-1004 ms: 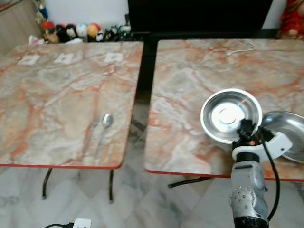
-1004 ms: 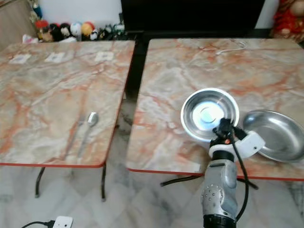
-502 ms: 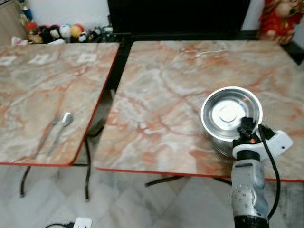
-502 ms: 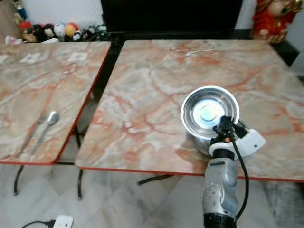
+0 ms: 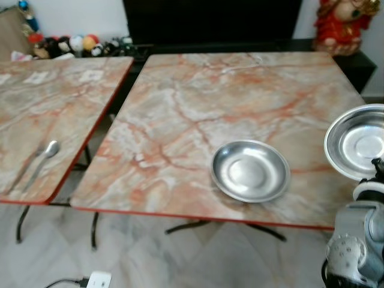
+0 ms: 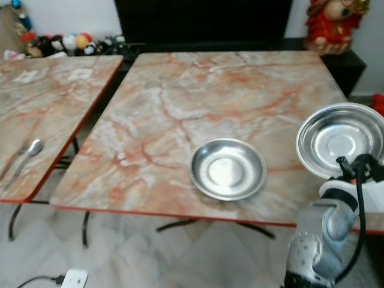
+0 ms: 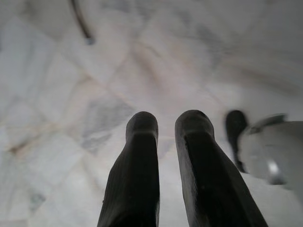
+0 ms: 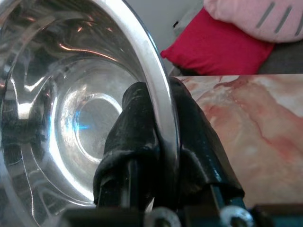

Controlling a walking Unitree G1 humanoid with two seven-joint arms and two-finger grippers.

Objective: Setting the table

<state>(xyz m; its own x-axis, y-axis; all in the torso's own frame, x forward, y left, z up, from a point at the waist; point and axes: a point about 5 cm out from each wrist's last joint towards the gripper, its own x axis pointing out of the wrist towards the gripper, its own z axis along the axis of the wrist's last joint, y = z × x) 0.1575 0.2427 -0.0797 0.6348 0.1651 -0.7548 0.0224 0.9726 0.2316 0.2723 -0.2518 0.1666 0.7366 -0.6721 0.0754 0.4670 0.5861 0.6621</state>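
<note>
- Now that the top bowl (image 6: 341,139) has been lifted off, you see it carried over the right part of the surface (image 5: 198,102), its rim pinched in the right claw (image 8: 158,137).
- The second bowl (image 5: 250,171), hidden half a second ago, sits bare near the front edge, so placing comes next.
- The left claw (image 7: 163,137) hangs over the floor, seemingly empty, its fingers slightly parted.
- A spoon (image 5: 43,155) waits on the other surface.

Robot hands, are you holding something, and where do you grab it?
The right gripper pinches a bowl by its rim. The left gripper holds nothing.
</note>
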